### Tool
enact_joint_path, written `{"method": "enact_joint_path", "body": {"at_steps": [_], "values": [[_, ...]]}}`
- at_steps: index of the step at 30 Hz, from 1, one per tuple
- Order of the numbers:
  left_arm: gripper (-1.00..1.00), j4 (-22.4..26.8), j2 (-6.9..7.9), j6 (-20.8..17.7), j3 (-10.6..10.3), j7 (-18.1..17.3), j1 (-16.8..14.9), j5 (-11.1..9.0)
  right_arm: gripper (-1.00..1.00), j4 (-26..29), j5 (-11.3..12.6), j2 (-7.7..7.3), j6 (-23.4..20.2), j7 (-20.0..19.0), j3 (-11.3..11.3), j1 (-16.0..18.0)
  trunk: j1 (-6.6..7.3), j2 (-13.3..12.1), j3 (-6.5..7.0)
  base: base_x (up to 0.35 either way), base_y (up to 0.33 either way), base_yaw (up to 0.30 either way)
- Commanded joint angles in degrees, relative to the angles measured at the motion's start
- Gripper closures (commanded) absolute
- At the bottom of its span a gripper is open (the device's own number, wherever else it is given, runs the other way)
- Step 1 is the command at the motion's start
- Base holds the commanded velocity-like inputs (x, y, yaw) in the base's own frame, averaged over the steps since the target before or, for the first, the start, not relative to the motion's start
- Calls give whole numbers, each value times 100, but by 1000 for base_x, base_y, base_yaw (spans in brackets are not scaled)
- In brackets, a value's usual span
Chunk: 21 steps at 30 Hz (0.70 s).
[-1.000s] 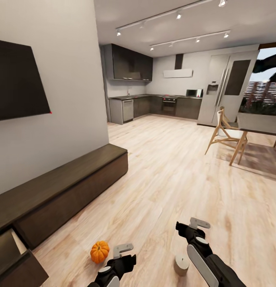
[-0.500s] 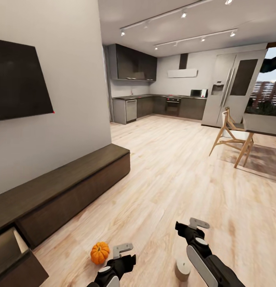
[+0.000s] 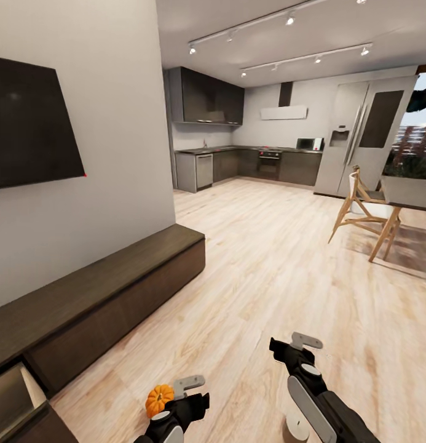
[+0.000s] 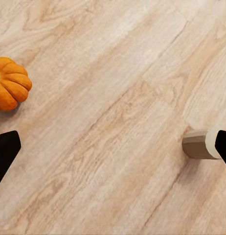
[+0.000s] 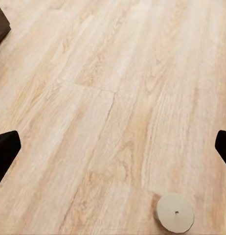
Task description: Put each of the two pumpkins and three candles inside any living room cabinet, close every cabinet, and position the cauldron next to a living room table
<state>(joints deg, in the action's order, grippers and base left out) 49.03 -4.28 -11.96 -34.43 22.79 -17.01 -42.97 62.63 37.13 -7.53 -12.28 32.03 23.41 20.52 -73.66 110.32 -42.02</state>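
Both my grippers, left and right, hang spread and empty; pumpkin sits on the floor just beside my left (nearer arm), candle upright below my right

A candle stands upright on wood floor.

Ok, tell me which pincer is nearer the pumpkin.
Left. The left pincer hangs open just beside the pumpkin on the floor, not touching it. The right pincer is open too, farther off across the floor, nearer the candle.
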Motion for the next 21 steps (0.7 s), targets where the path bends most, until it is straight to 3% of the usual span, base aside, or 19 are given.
{"method": "enact_joint_path", "body": {"at_steps": [1, 4, 7, 9, 12, 15, 17, 19, 21], "values": [[-100, 10, 4, -10, -14, 41, -5, -37, -100, 159, 37, -7, -70, 46, 11, 7, 0, 3, -6, 46, 28, 0], [-100, 8, 13, -9, 16, -74, -4, -45, -100, 807, 80, 1, -618, 123, -20, 6, 0, 3, -6, 20, 12, 0], [-100, -19, 21, -9, 59, -299, -6, -60, -100, 1224, 117, 24, -1237, 483, -73, 5, 0, 3, -6, 5, 3, 0], [-100, -52, 23, -9, 75, -378, -6, -58, -100, 1321, 129, 28, -1387, 730, -229, 6, 0, 3, -6, 2, 1, 0], [-100, -86, 36, -9, 100, -450, -6, -44, -100, 1352, 187, 23, -1547, 982, -797, 12, 0, 3, -6, 0, 0, 0], [-100, -96, 91, -19, 129, -610, -10, -70, -100, 1351, 321, 14, -1987, 1033, -1017, 19, 0, 3, -6, 0, 0, 0], [-100, -155, 231, -57, 408, -1175, -19, -311, -100, 1360, 408, 1, -2371, 1046, -1304, 21, 0, 3, -6, 0, 0, 0], [-100, -409, 316, -113, 729, -1733, -34, -485, -100, 1358, 434, 1, -2476, 1044, -1490, 22, 0, 3, -6, 0, 0, 0], [-100, -1107, 558, -401, 1218, -2605, -214, -588, -100, 1352, 448, 8, -2534, 1038, -1593, 22, 0, 3, -6, 0, 0, 0]]}}
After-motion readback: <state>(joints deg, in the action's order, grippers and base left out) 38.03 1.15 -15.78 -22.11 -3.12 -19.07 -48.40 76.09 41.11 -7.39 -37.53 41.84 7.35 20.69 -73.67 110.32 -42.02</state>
